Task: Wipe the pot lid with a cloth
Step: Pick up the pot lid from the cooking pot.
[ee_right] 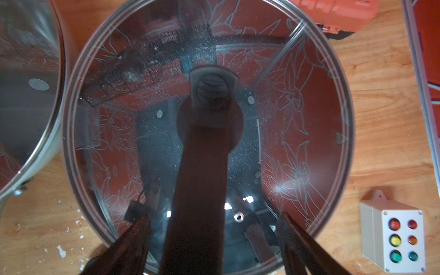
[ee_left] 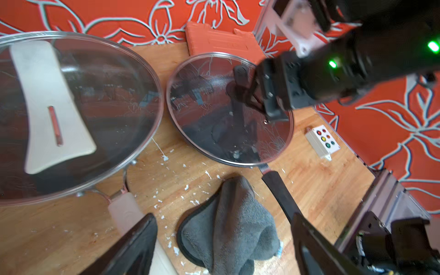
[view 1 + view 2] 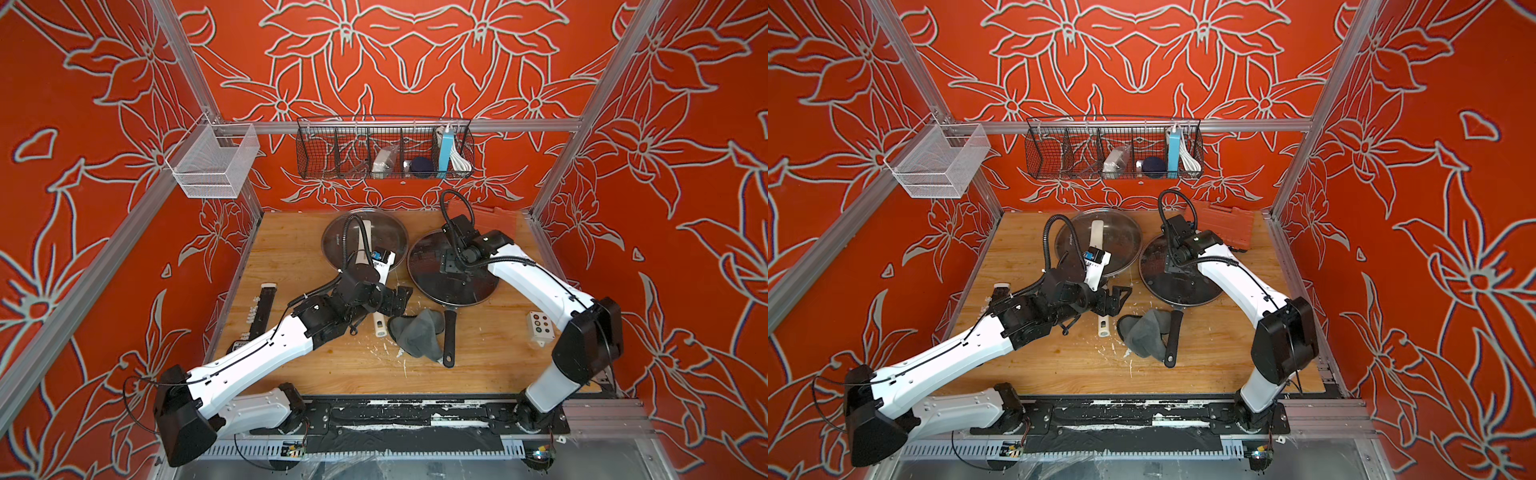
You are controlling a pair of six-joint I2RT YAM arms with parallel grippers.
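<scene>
Left gripper (image 3: 401,301) spread near cloth (image 3: 417,338) edge, right gripper (image 1: 214,216) spread astride black lid handle (image 1: 202,154), pot lid (image 3: 386,237) rim beside.

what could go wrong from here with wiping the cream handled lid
1. The right gripper, open, straddles the handle of the black-handled lid, not the pot lid: it may lift the wrong one.
2. The cloth lies bunched beside the pan handle, below the open left gripper: a grab might snag that handle too.
</scene>
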